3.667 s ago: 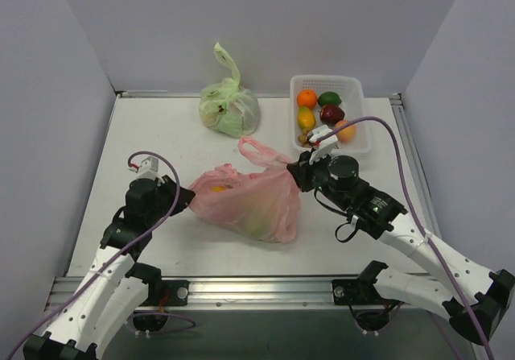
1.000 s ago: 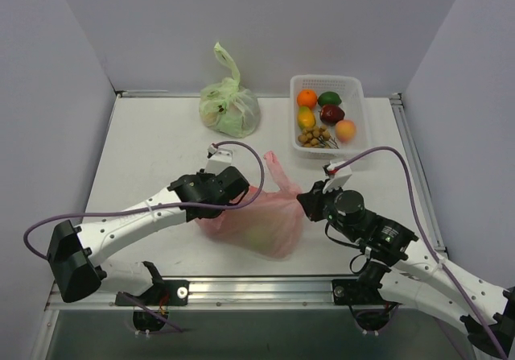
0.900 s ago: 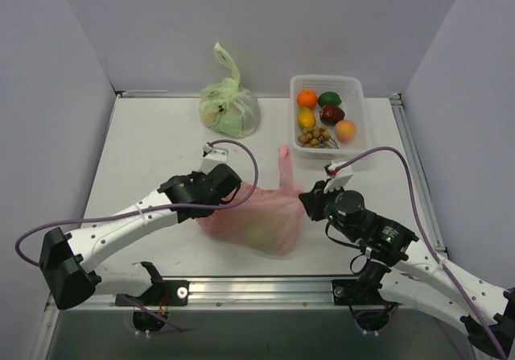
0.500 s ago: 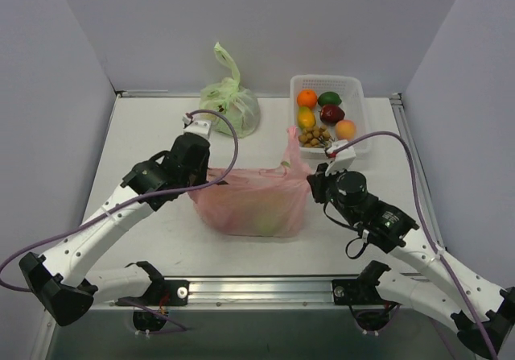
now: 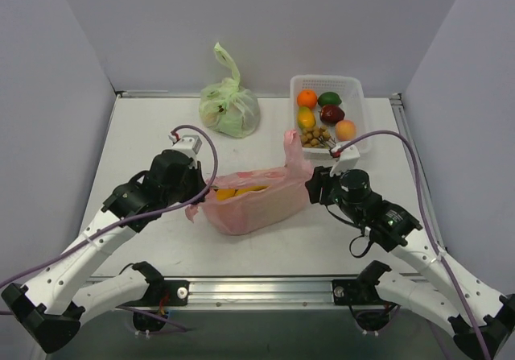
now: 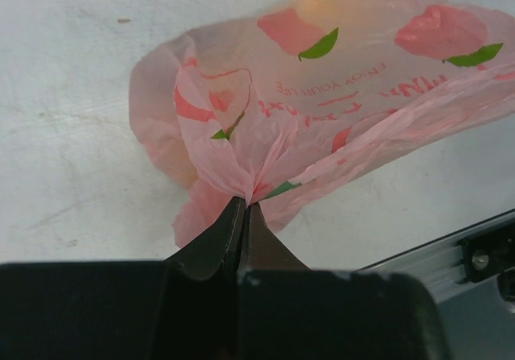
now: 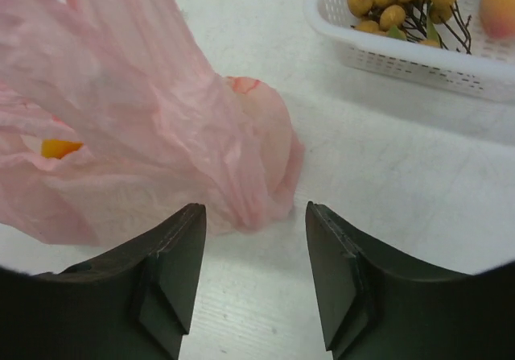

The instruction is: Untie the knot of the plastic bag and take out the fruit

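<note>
The pink plastic bag [image 5: 256, 200] lies stretched across the middle of the table. Yellow-orange fruit [image 5: 238, 191] shows through its top, and one handle loop [image 5: 291, 152] stands up at its right end. The knot is out of view. My left gripper [image 5: 195, 196] is shut on the bag's left end. In the left wrist view its fingers [image 6: 233, 223] pinch bunched pink plastic [image 6: 241, 167]. My right gripper [image 5: 311, 189] is open at the bag's right end. In the right wrist view the bag's tip [image 7: 261, 167] lies just beyond the right gripper [image 7: 253, 215], untouched.
A tied pale green bag [image 5: 229, 106] stands at the back centre. A white basket [image 5: 356, 138] with several fruits sits at the back right, close to my right gripper; its wall [image 7: 418, 62] shows in the right wrist view. The metal front rail [image 5: 265, 289] runs near the arm bases.
My right gripper has opened and let go of the bag's right end. My left gripper has moved up, and more of the fruit in the bag shows.
</note>
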